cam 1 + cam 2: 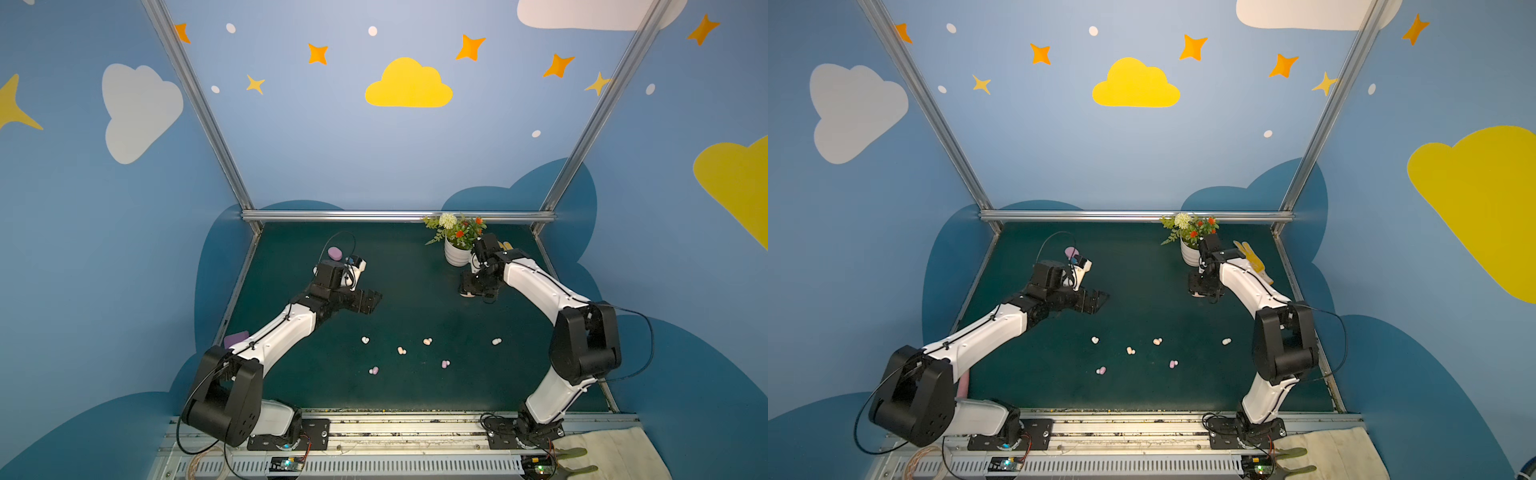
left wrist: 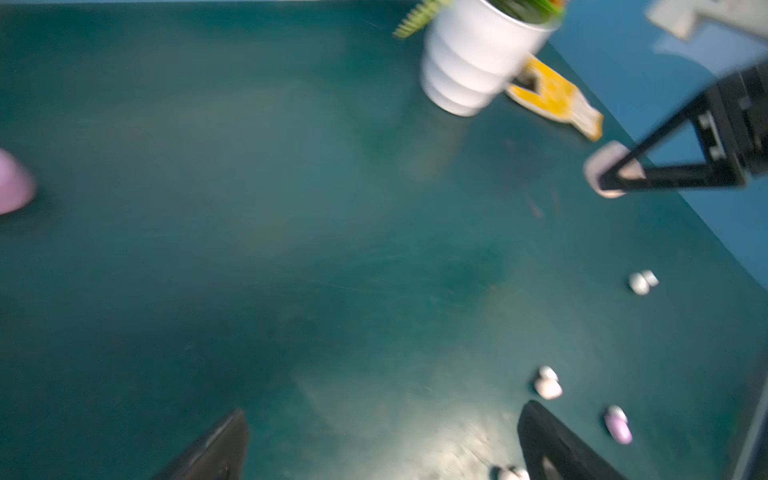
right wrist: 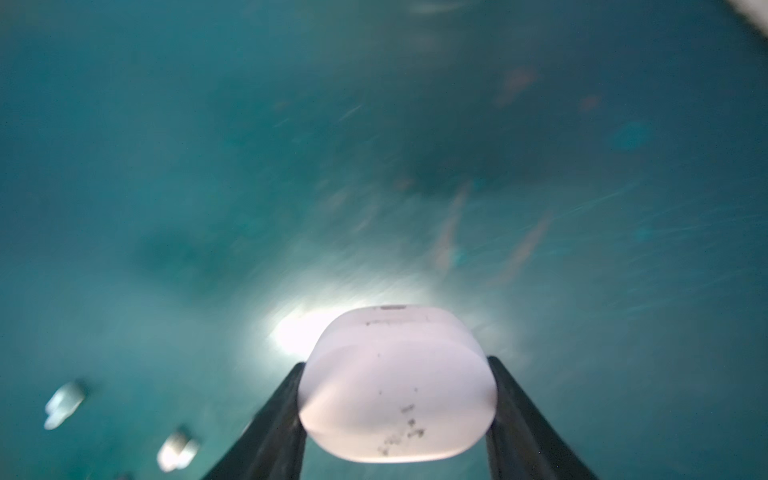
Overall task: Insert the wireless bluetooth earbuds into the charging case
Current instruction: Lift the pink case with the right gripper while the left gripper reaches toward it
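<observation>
The right claw [image 3: 397, 362] pinches a pale pink case [image 3: 395, 399] by its ends, the long axis running finger to finger. Only the right wrist view shows its seam and dark specks. The left claw [image 2: 382, 411] is spread wide. In both top views, six earbuds [image 1: 401, 350] lie scattered on the green surface [image 1: 415, 395] between the arms.

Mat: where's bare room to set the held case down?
Bare: the middle, between left gripper and right gripper with its pale case, behind the earbuds; also the far strip between lilac case and plant pot. Crowded: the earbud scatter in front, and around the pot.
</observation>
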You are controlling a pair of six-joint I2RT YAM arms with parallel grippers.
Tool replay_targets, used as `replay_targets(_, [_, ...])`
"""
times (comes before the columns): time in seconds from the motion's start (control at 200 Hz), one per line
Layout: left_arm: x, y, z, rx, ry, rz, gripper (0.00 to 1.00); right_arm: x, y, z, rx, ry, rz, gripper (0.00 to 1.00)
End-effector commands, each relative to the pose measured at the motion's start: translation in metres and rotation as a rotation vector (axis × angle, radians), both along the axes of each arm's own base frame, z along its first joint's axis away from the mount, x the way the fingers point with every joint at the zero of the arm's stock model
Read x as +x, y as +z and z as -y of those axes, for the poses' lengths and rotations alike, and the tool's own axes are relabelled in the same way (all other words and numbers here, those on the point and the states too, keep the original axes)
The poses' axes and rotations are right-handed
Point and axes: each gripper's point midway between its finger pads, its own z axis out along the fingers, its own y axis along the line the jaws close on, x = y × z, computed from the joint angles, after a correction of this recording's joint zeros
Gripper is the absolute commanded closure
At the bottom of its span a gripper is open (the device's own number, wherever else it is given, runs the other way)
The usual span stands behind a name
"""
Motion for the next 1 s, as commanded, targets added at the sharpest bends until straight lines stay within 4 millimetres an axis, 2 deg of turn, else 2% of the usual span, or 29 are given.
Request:
replay_targets(0.0, [-0.016,0.012,0.028,-0.011,-0.176,0.141,0.00,-0.033,0.016,-0.026,0.057,0.062,-0.048,0.55])
replay_targets(0.24, [-0.033,0.017,0.059,-0.016,-0.348,0.242,0.00,-0.072,0.051,-0.077,0.163,0.195,-0.071,0.55])
replay_targets(0.385, [-0.042,0.032,0.076,-0.047,-0.435,0.313,0.00,-0.088,0.068,-0.098,0.217,0.249,-0.082,0.56])
replay_targets(0.616, [-0.055,0.039,0.099,-0.030,-0.555,0.388,0.02,-0.101,0.087,-0.118,0.287,0.302,-0.095,0.56])
replay_targets(0.996, [-0.055,0.046,0.120,-0.039,-0.620,0.461,0.10,-0.111,0.100,-0.136,0.356,0.334,-0.108,0.57])
